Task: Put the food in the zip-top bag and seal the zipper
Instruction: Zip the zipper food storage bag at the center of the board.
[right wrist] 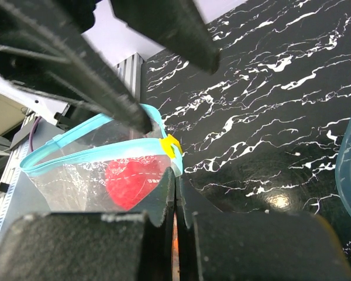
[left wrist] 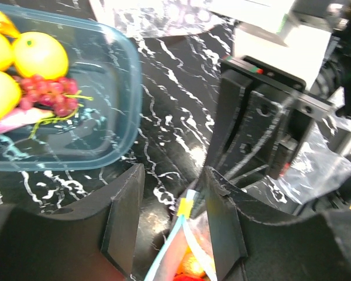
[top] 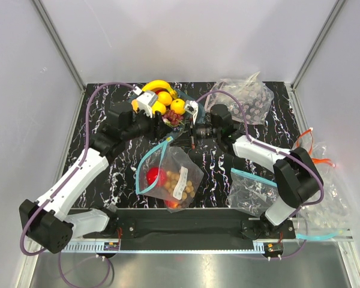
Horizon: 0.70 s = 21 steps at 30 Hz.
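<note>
The zip-top bag lies mid-table with its mouth open, holding a red apple and a tan nut cluster. Its light-blue zipper ends in a yellow slider at the far corner. My right gripper is shut on the bag's corner just under the slider; it also shows in the top view. My left gripper is open, its fingers above that same corner and slider. The bowl behind holds a banana, yellow fruits, an orange and grapes.
A clear bag of pale balls sits at the back right. A wrinkled clear blue-strip bag lies by the right arm's base, and another bag lies off the mat's right edge. Grey walls close the table on three sides.
</note>
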Motion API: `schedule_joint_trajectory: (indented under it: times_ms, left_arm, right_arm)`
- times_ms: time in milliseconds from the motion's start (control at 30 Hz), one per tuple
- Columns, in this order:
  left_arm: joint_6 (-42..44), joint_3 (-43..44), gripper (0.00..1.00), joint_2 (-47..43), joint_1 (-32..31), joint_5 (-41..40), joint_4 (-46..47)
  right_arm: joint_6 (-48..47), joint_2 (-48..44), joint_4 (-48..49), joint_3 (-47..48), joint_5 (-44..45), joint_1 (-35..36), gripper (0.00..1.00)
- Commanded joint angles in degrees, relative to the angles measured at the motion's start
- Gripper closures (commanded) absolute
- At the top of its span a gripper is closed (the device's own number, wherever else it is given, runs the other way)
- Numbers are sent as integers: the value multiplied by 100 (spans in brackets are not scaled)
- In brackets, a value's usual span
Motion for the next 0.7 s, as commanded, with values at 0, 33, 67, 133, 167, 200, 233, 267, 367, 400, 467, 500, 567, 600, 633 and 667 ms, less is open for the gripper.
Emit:
schedule_joint_trajectory:
  times_ms: [0,33,67,133,167,200,233,267,367,400,467,500,567,600,633,667]
  left_arm:
    - [7,81,52,3,13,574,412]
    - [-11,71,52,12,13,609,429]
    - [-37,71,53,12,13,644,438]
    - [-81,124,54,73,13,619,404]
    - [-99,159,55,108,13,584,299]
    - [-82,211,55,187,4,592,246]
    - [-73,256,56,223,4,609,210]
    - [-73,265,56,258,-22,610,184]
    - [-47,273,57,372,-31,584,157]
    - [-38,274,58,425,-40,575,131]
    - [-20,256,59,434,-57,583,96]
    - [-20,247,59,443,-57,592,104]
    - [-20,238,61,434,-75,592,96]
    - [-29,238,62,408,-84,601,96]
    - [-29,238,62,399,-93,601,78]
    - [-20,238,62,381,-119,601,87]
  right_arm:
    - [-171,-250,46,2,185,41,100]
    - [-179,-268,38,-16,203,41,100]
    - [-179,-285,46,-24,264,41,100]
    - [-179,-320,46,-42,326,32,100]
    - [-188,-347,90,-77,378,32,100]
    - [-180,-364,108,-95,413,24,100]
    - [-171,-417,134,-138,449,24,100]
    - [-162,-435,169,-147,475,-2,100]
    - [-83,-505,301,-226,475,-46,100]
    - [-74,-531,319,-244,484,-55,100]
    - [-56,-540,345,-262,502,-82,100]
    - [-30,-532,363,-270,510,-91,100]
    - [22,-531,450,-288,502,-108,100]
    - [66,-523,477,-306,502,-126,100]
    - [67,-523,486,-314,510,-126,100]
    - [75,-540,521,-323,510,-143,100]
